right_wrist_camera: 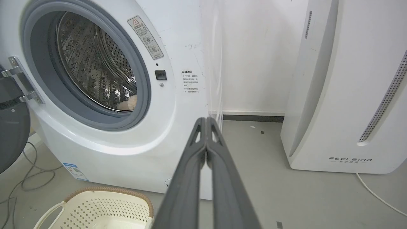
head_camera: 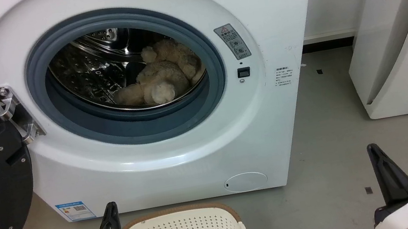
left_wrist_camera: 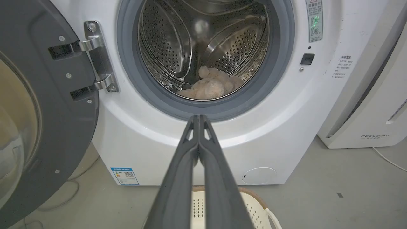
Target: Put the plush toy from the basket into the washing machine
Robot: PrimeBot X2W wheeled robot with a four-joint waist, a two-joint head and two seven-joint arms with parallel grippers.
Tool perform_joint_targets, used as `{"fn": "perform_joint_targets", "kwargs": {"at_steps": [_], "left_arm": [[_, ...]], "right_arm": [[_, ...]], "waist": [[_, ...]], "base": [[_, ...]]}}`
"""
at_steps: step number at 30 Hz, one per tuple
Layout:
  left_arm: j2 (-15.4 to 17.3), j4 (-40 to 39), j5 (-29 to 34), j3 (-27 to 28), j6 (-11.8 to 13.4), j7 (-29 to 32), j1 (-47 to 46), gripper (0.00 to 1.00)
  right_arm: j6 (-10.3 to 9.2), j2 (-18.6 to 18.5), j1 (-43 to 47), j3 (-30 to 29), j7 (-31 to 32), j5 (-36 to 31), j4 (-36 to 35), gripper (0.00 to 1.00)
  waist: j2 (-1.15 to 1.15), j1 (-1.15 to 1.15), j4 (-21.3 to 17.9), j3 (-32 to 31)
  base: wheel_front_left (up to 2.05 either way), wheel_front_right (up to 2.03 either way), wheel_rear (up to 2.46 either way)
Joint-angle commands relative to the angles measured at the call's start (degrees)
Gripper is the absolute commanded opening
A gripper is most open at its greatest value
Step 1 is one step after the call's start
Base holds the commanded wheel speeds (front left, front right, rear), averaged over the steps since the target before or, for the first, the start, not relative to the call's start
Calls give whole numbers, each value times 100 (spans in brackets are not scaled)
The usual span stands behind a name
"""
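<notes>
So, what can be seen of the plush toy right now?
The plush toy is a fluffy cream-beige stuffed animal with rounded limbs, of soft pile fabric by its look. It lies slumped inside the washing machine, on the bottom of the shiny perforated steel drum, behind the grey gasket. One round paw faces outward. Its face cannot be made out. It rests on the steel drum; nothing else is seen touching it.
</notes>
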Motion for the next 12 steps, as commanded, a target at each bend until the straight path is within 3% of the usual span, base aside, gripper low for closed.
{"fn": "perform_joint_targets", "kwargs": {"at_steps": [1,12], "left_arm": [[-28,-46,56,27,-28,36,-83,0],[-81,-86,178,73,-37,164,-130,0]], "right_arm": [[-3,-1,-92,14,43,-75,-43,0],[-3,-1,-113,32,171,-182,-77,0]], "waist": [[0,0,-1,-1],[0,0,-11,-10]], "base": [[0,0,0],[0,0,0]]}}
